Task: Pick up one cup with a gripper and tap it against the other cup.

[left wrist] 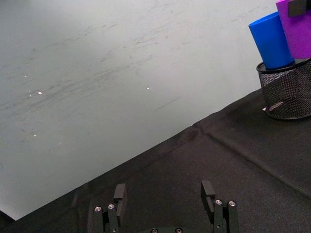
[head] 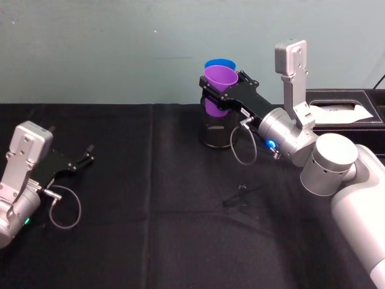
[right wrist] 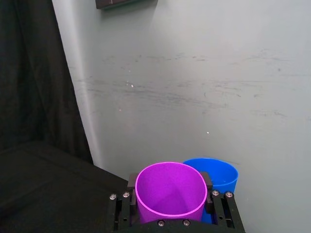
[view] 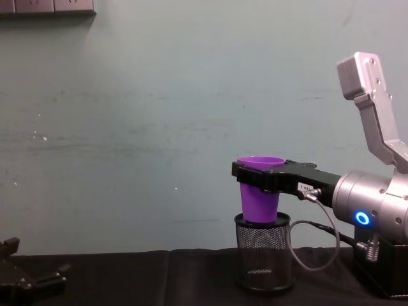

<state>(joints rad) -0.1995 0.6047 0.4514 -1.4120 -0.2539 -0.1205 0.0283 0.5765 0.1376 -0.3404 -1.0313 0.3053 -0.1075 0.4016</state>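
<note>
A black-clothed counter (head: 150, 241) runs along a pale green wall (head: 120, 48). Toward its far edge stands a black wire-mesh pen holder (view: 262, 252). The bright blue tapered plastic tumbler (left wrist: 271, 41) rises out of it. The right gripper (head: 225, 87) has its jaws closed around the plain purple plastic tumbler (head: 216, 75) just under the rim, holding it upright with its base at the holder's mouth. It sits close beside the blue one, though whether they touch is unclear. The left gripper (head: 89, 154) rests low over the counter's left side, jaws spread apart and holding nothing.
</note>
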